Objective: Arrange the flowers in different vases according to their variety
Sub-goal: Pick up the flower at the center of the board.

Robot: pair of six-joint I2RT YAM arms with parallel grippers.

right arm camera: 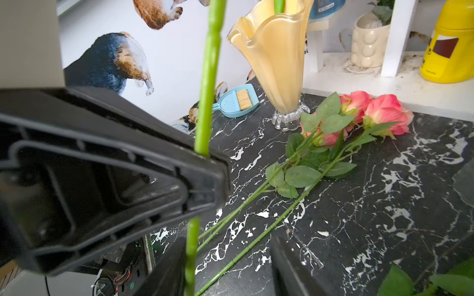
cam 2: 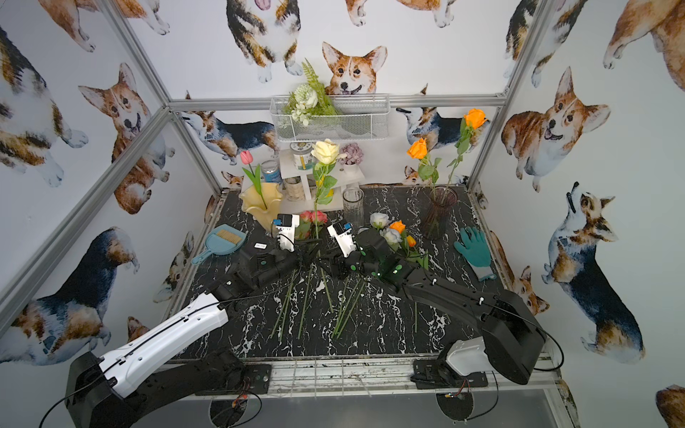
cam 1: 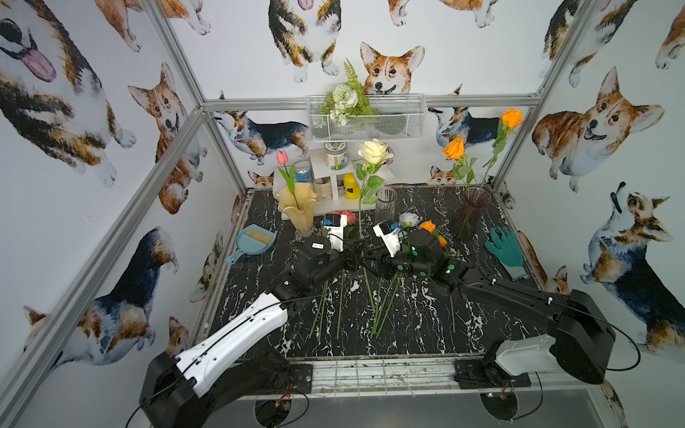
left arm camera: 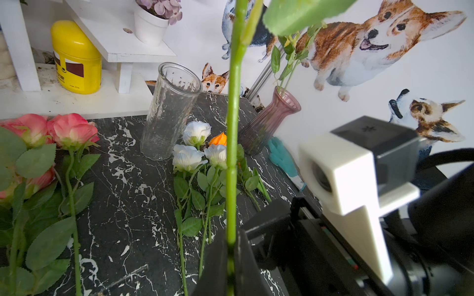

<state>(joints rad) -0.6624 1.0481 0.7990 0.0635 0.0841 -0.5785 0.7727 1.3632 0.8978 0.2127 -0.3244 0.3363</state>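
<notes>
Cream rose [cam 1: 373,151], upright mid-table: your left gripper [left arm camera: 230,246] pinches its stem, your right gripper [right arm camera: 228,261] is spread around it. Yellow vase [cam 1: 300,215] (eleven o'clock) holds a tulip [cam 1: 282,157], purple vase [cam 1: 470,218] (one o'clock) two orange roses [cam 1: 454,148]; clear vase [cam 1: 385,207] (twelve) stands empty, and most flowers [left arm camera: 71,128] lie unsorted.

The worktop [cam 1: 419,333] is black with white marble veins. Along its back edge stands a white shelf unit [left arm camera: 77,105]. In front of that three vases stand upright and well apart: a creamy-yellow vase [cam 1: 298,207], a clear glass vase [cam 1: 385,205] and a purple vase [cam 1: 472,215]. Pink roses [left arm camera: 71,130] lie flat by the yellow one's foot. White roses [left arm camera: 188,156] and an orange flower [cam 1: 428,226] lie between the other two, stems towards the front. A blue dustpan [cam 1: 254,241] lies at the left edge and a teal glove [cam 1: 506,248] at the right.
</notes>
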